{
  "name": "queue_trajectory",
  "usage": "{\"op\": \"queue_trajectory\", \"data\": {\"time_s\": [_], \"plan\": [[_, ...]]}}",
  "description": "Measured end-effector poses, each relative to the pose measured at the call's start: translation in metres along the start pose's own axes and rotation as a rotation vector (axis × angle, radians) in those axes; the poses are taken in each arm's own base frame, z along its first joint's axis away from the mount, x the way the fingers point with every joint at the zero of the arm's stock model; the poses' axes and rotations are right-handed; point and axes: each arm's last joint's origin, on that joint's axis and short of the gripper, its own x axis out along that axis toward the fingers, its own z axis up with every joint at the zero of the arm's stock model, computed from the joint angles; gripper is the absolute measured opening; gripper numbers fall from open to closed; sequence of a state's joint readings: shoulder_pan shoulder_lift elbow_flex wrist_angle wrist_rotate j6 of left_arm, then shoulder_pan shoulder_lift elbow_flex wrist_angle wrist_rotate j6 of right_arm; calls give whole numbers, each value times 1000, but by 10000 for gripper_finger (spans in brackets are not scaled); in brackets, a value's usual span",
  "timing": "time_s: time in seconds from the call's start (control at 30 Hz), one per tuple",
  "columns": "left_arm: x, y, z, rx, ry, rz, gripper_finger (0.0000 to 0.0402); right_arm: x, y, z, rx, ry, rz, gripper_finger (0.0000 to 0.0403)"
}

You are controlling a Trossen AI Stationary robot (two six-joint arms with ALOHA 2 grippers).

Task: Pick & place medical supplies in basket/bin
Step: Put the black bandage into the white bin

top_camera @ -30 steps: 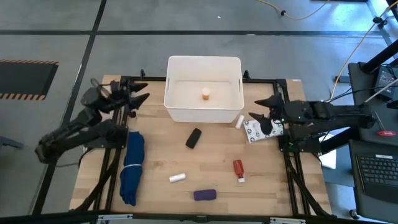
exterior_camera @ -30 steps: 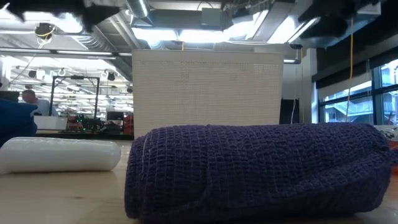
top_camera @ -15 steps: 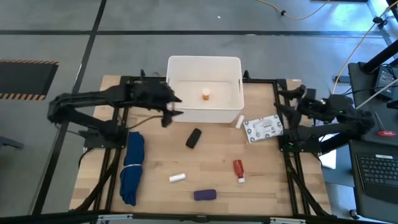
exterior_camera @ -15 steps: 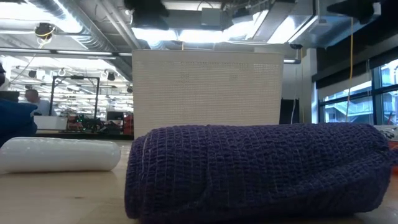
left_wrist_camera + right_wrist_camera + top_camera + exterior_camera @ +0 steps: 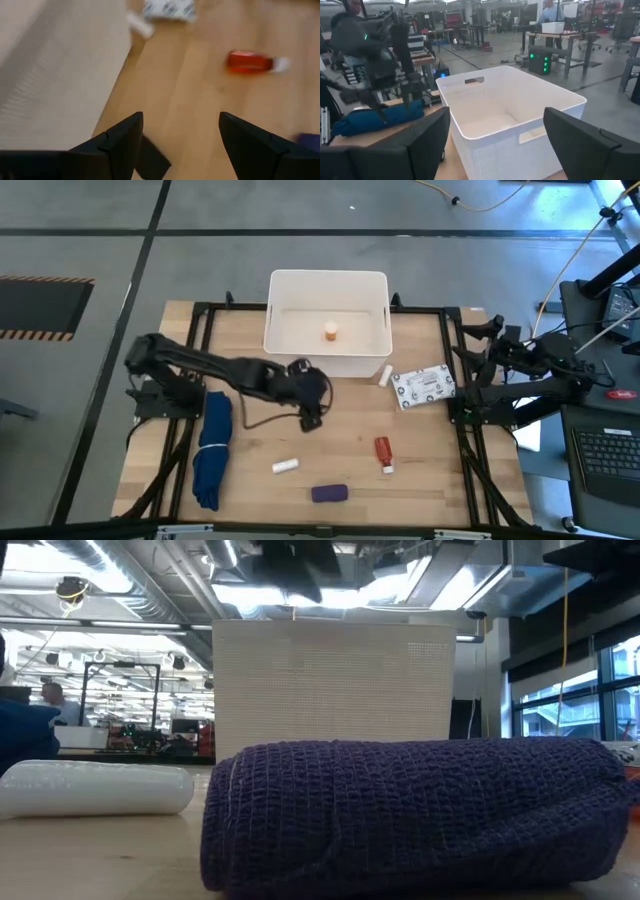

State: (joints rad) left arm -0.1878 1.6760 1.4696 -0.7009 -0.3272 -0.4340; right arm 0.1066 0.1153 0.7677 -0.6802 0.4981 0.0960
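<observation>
Black oblong piece (image 5: 150,162) beside left tool (image 5: 180,131) open finger.

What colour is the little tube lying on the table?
Red tube, with a white cap; the high view shows it best.

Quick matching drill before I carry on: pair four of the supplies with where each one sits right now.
Things:
1. orange vial
2. blister pack
3. purple roll
4. black piece

Places:
A. near edge of the table
B. inside the white bin
C. under the open left gripper
D. table, right of the bin's front corner

Pairs: 1-B, 2-D, 3-A, 4-C
</observation>
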Motion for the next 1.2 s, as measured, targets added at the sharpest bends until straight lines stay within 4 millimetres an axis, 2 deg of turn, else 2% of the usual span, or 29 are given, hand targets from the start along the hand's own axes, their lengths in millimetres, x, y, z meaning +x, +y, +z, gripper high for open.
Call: {"op": "queue_trajectory", "data": {"time_s": [0.23, 0.37, 0.5, 0.7, 0.8, 0.9, 1.2], "plan": [[62, -13, -28, -257, 191, 104, 253, 0, 0, -3, 11, 31, -1, 322], [94, -9, -45, -374, 302, 194, 253, 0, 0, -5, 8, 43, -2, 322], [116, -4, -60, -395, 405, 257, 253, 0, 0, -5, 6, 43, -2, 322], [134, 7, -69, -418, 480, 317, 253, 0, 0, -4, 6, 43, -2, 322], [143, 13, -71, -469, 525, 289, 253, 0, 0, -4, 7, 42, -2, 322], [144, 18, -71, -460, 554, 274, 242, 0, 0, -4, 7, 42, -2, 322], [144, 22, -68, -459, 563, 263, 138, 0, 0, -5, -5, 46, -2, 322]]}}
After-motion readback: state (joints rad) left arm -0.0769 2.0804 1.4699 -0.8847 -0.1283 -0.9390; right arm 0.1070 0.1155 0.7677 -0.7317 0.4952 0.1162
